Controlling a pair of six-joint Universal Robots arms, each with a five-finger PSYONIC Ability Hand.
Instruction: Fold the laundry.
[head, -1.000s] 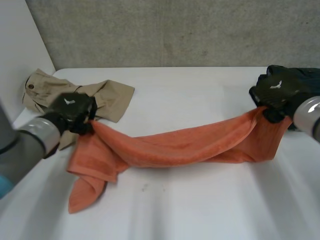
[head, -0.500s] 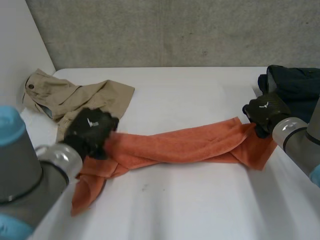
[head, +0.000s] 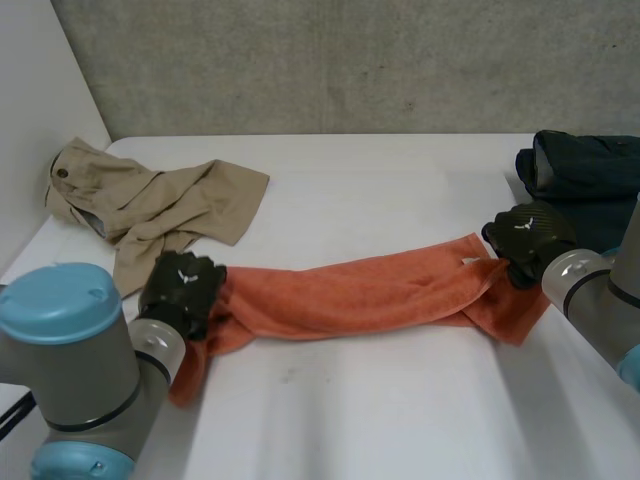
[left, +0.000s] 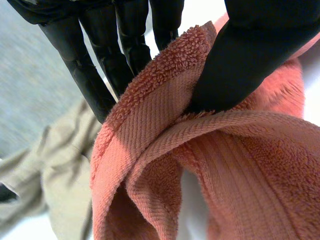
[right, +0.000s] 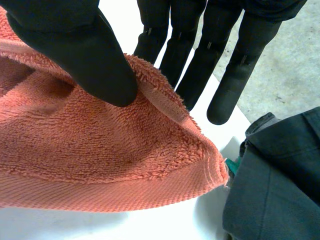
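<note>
The orange towel (head: 370, 292), bunched into a long band, lies left to right across the middle of the white surface (head: 380, 410). The left hand (head: 180, 290) pinches its left end between straight fingers (left: 82, 65) and thumb. The right hand (head: 525, 235) pinches the right end in the same way. A beige garment (head: 160, 205) lies far left. A dark garment (head: 590, 175) lies far right, just beside the right hand.
</note>
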